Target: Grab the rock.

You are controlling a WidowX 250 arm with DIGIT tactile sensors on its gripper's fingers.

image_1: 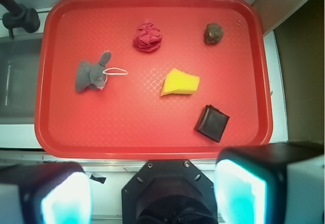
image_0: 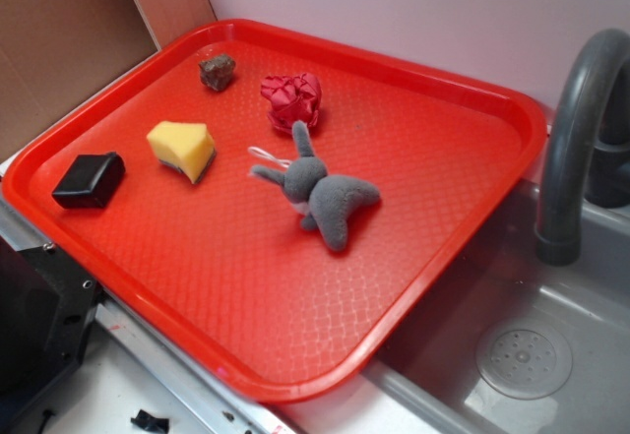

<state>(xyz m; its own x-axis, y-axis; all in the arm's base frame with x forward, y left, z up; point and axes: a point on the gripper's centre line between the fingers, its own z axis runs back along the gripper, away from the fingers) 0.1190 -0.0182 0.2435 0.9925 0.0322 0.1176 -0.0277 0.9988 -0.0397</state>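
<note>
The rock point(image_0: 217, 72) point(image_1: 213, 33), a small lumpy brown-grey stone, lies near a far corner of the red tray point(image_0: 463, 227) point(image_1: 152, 137). In the wrist view it sits at the tray's upper right. My gripper point(image_1: 152, 196) shows only in the wrist view, high above the tray's near edge, far from the rock. Its two fingers point(image_1: 238, 193) stand wide apart with nothing between them. The gripper does not appear in the exterior view.
On the tray also lie a yellow sponge wedge point(image_0: 182, 149) point(image_1: 180, 83), a black block point(image_0: 89, 180) point(image_1: 212, 123), a red wrinkly ball point(image_0: 292, 100) point(image_1: 148, 36) and a grey plush toy point(image_0: 320, 193) point(image_1: 91, 74). A grey sink point(image_0: 551, 355) with a faucet point(image_0: 576, 129) adjoins the tray.
</note>
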